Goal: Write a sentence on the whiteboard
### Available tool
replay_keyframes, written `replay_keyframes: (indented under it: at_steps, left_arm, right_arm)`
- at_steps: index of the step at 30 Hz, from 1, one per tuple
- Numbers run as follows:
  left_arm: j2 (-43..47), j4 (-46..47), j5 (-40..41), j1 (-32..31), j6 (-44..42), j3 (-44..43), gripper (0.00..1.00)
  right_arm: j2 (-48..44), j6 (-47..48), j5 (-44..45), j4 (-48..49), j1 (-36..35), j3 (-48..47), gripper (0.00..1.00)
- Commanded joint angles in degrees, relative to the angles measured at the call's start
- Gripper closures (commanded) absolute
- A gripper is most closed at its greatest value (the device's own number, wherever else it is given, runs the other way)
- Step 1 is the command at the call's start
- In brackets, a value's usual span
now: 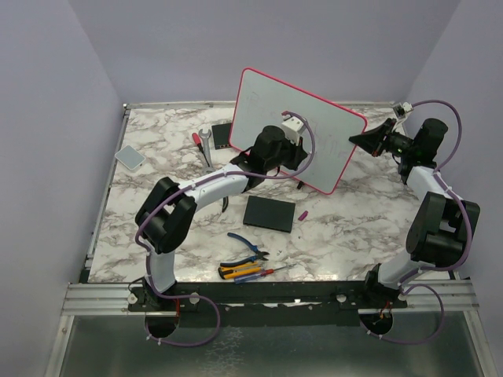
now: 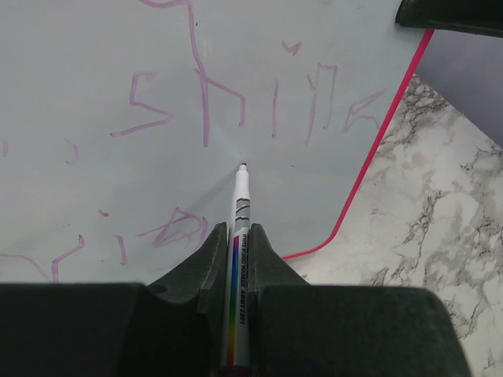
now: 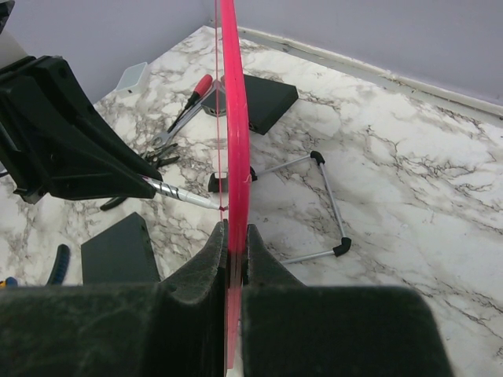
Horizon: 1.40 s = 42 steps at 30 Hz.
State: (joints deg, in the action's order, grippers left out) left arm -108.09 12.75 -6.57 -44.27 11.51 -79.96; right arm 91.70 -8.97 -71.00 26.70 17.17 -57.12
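**pen tip at the board: stroke pressure and board steadiness are the concerns**

left gripper [image 2: 238, 236]: jaws pinch a white-barrelled marker pen with a rainbow stripe [image 2: 240, 206], which runs straight out ahead of them. its pink tip sits at the face of the large pale whiteboard with the rounded pink-red frame [image 2: 86, 204]. in the right wrist view it appears to touch, though pressure cannot be judged.

right gripper [image 3: 234, 236]: jaws are pressed onto the board's frame edge, which rises straight up from between them. the board leans on a thin wire stand with black feet [image 3: 326, 196], off to the right of those jaws.

the sentence [image 2: 236, 98]: faint pinkish letters lie beyond the pen tip, with more strokes low and left, beside the left jaws. bare surface runs from the tip rightward to the frame.

assessment: the lines read faint and uneven, so the next stroke wants light, even pressure. the right grip must hold firm or the board may rock on its stand. room to the right is short, so letters should be kept small. the pen could twist in the pinch.
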Motion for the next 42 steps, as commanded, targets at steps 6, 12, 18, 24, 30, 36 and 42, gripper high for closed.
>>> replay_keyframes:
  at_steps: [6,12,18,24,30,36,42]
  left_arm:
    - [-1.25,1.23,3.48,-0.21,-1.31,2.62,1.00]
    - [-0.23,2.49,4.13,-0.20,-0.92,6.65,1.00]
    - [0.33,3.68,4.52,-0.22,-0.21,10.20,1.00]
    - [0.21,4.67,4.61,-0.22,-0.06,12.27,1.00]
    - [-0.46,4.81,4.06,-0.20,-0.10,10.55,1.00]
    - [-1.57,4.78,3.39,-0.20,0.22,7.69,1.00]
    - [-2.01,4.69,2.58,-0.30,0.53,5.09,1.00]
  right_arm:
    - [1.55,3.61,0.65,-4.58,-1.56,0.51,0.99]
    - [1.45,3.61,0.68,-4.64,-1.55,0.51,0.99]
    - [1.46,3.61,0.62,-4.61,-1.53,0.52,0.99]
    - [1.33,3.61,0.69,-4.63,-1.57,0.52,0.99]
    - [1.29,3.62,0.69,-4.64,-1.58,0.49,0.99]
    - [1.37,3.70,0.65,-4.64,-1.62,0.49,0.99]
    - [1.38,3.70,0.69,-4.68,-1.67,0.49,1.00]
